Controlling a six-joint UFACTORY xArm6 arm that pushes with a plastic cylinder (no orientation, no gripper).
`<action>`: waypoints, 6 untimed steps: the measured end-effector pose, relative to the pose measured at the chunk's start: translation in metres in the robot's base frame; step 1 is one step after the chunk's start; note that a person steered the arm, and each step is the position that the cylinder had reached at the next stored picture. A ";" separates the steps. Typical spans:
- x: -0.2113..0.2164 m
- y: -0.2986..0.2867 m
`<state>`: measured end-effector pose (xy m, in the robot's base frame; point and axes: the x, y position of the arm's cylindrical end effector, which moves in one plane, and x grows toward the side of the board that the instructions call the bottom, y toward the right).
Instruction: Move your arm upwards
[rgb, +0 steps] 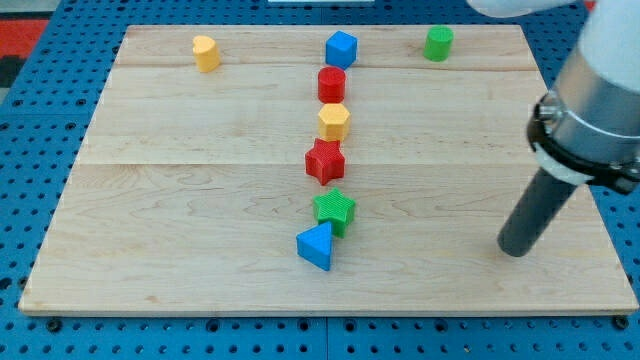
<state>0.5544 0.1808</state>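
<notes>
My tip (514, 250) rests on the wooden board (180, 200) at the view's lower right, far to the right of the blocks. A column of blocks runs down the board's middle: a blue cube (341, 48) at the top, then a red cylinder (331, 84), a yellow hexagon (334, 122), a red star (324, 161), a green star (335, 211) and a blue triangle (316, 246) touching it. A yellow block (205, 53) sits at the top left. A green cylinder (437, 43) sits at the top right.
The board lies on a blue perforated table (40, 150). The arm's grey and black body (595, 110) hangs over the board's right edge.
</notes>
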 end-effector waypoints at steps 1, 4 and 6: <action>-0.001 -0.024; -0.185 -0.032; -0.316 -0.080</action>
